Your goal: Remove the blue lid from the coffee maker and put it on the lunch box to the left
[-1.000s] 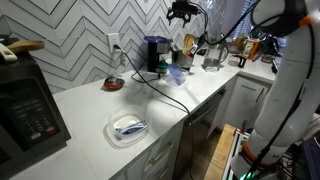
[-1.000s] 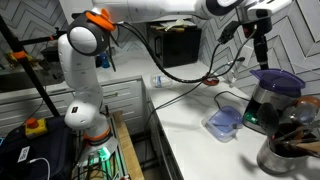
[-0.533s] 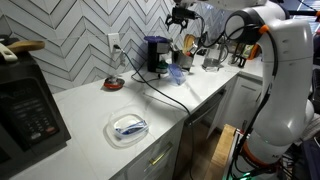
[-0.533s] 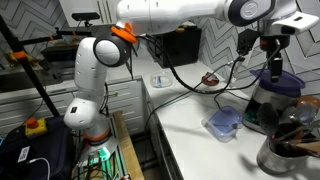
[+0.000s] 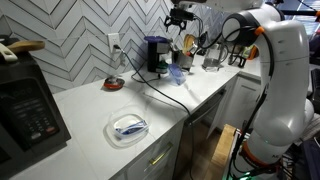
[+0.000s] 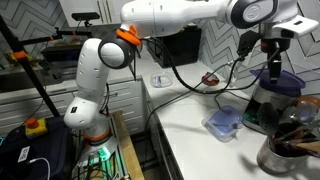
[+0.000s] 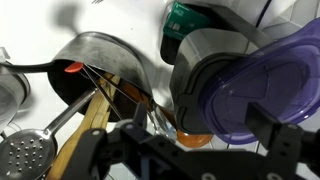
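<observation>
exterior view way back, looking along the worktop (image 5: 100,105), exterior view up close beside the coffee maker (image 6: 262,110), wrist view right above it, all share it

Arm (image 6: 185,14) stretched high and long, elbow bent, wrist turned downward. Gripper (image 6: 275,66) hung tilted, pointing mostly down. In the wrist view, fingers (image 7: 288,152) stood wide apart, jaws parted.

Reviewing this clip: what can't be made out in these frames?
- Lunch box contents: too small in both exterior views.
- Blue lid: cut off by the right edge in the wrist view.
- Gap between gripper and lid: too small in an exterior view, blurred in the wrist view.
</observation>
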Robot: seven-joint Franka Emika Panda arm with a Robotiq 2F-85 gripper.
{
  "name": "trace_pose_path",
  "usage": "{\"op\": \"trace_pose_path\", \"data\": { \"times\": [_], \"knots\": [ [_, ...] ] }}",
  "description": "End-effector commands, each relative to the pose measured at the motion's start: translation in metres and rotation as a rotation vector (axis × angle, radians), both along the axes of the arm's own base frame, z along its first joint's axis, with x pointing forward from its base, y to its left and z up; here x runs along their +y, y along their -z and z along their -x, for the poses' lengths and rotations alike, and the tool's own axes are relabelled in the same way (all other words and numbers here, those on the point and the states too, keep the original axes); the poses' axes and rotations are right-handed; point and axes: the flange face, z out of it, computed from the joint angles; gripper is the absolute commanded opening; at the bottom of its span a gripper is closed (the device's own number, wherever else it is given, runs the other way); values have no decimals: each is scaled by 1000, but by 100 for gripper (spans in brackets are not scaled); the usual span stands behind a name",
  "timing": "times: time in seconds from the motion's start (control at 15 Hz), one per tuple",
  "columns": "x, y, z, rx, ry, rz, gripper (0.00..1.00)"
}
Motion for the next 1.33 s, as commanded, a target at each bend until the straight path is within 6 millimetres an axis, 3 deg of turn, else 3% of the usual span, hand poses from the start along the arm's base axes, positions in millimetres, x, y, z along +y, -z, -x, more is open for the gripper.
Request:
{"op": "trace_pose_path", "data": {
  "times": [0.0, 0.13, 0.33, 0.47, 0.6, 0.8, 1.0, 1.27],
  "knots": [
    [2, 20, -13, -3, 73, -41, 99],
    [2, 26, -19, -9, 104, -44, 84],
    [4, 31, -28, -14, 129, -32, 54],
    [4, 33, -33, -25, 144, -31, 47],
    [3, 34, -37, -48, 162, -33, 53],
    [2, 37, -44, -64, 181, -33, 68],
    [4, 42, -52, -58, 191, -20, 67],
    [9, 41, -63, -51, 164, 75, 32]
  ]
}}
